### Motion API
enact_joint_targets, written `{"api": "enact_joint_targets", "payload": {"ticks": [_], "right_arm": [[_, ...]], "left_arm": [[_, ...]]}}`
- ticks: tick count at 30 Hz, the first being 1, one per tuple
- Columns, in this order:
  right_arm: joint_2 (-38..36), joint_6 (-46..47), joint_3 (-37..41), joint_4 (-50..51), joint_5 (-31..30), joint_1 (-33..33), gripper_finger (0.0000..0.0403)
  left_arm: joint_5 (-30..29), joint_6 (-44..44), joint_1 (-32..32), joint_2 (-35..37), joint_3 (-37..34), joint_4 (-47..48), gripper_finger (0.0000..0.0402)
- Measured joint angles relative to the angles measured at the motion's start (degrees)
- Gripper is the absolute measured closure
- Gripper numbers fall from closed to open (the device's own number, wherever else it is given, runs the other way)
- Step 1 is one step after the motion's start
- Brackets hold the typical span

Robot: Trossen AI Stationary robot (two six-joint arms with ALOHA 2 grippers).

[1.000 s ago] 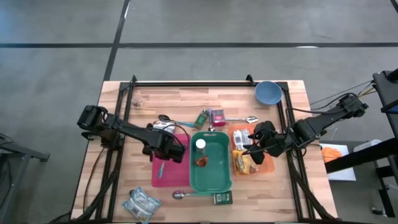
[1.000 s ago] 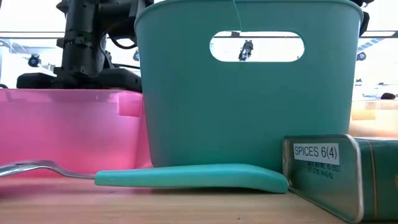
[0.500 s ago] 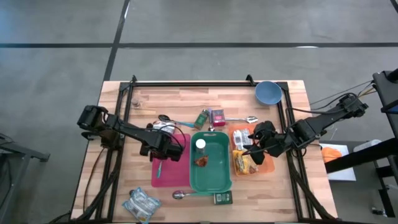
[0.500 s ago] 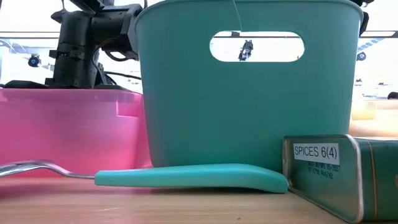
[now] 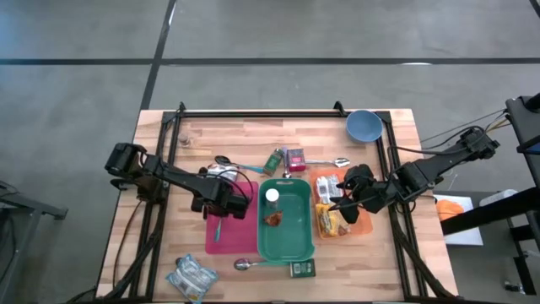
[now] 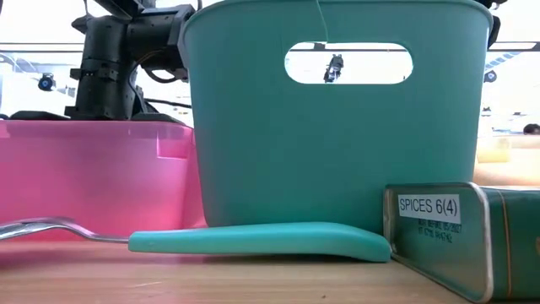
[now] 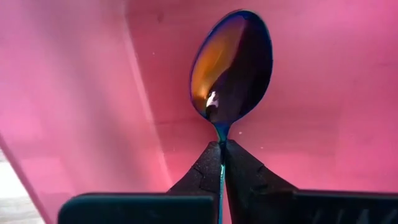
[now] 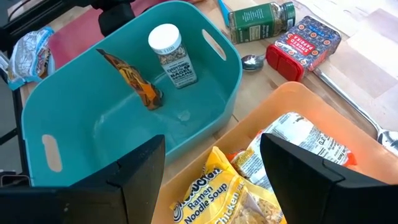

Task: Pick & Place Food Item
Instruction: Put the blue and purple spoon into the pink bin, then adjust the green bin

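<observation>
At the near edge of the table (image 5: 253, 131) I see a silver packet (image 5: 191, 275) on the left, a spoon with a teal handle (image 6: 253, 240) in front of the teal bin, and a green tin (image 6: 439, 236) marked SPICES just right of it. Behind these stand three bins side by side; the pink bin (image 5: 221, 238) on the left, the teal bin (image 5: 287, 245) in the middle, the orange bin (image 5: 361, 226) on the right. My left gripper (image 7: 222, 163) is over the pink bin; its jaws are closed on the thin handle of a dark spoon (image 7: 231, 65), whose bowl is just over the bin's floor. In the teal bin lie a white-capped spice jar (image 8: 169, 54) and an orange-brown food packet (image 8: 138, 79). My right gripper (image 8: 211, 155) hovers over the orange bin with jaws apart, holding nothing; under it are a yellow ramen soup packet (image 8: 211, 193) and a white packet (image 8: 298, 146). Farther away lie a green spice bottle (image 8: 260, 18), a red tin (image 8: 305, 40), a metal spoon (image 5: 331, 161) and, at the far right corner, a blue bowl (image 5: 363, 125).
</observation>
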State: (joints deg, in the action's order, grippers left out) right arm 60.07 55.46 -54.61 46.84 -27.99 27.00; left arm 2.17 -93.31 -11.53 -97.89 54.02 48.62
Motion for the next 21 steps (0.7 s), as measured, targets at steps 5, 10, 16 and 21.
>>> {"api": "enact_joint_targets", "payload": {"ticks": [5,10,16,21], "right_arm": [[0.0,-0.24,0.0,-0.08,0.0,0.0,0.0145],[0.0,-0.35,0.0,-0.08,0.03,0.0,0.0144],[0.0,-0.63,0.02,-0.12,1.09,0.0,0.0144],[0.0,-0.61,0.02,-0.6,1.11,0.0,0.0144]], "left_arm": [[0.46,0.09,0.0,0.02,0.0,0.0,0.0351],[0.92,0.26,0.0,0.06,0.02,-0.09,0.0304],[2.21,1.74,0.0,1.51,0.75,-0.18,0.0268],[0.83,4.14,0.01,5.27,2.98,0.14,0.0256]]}}
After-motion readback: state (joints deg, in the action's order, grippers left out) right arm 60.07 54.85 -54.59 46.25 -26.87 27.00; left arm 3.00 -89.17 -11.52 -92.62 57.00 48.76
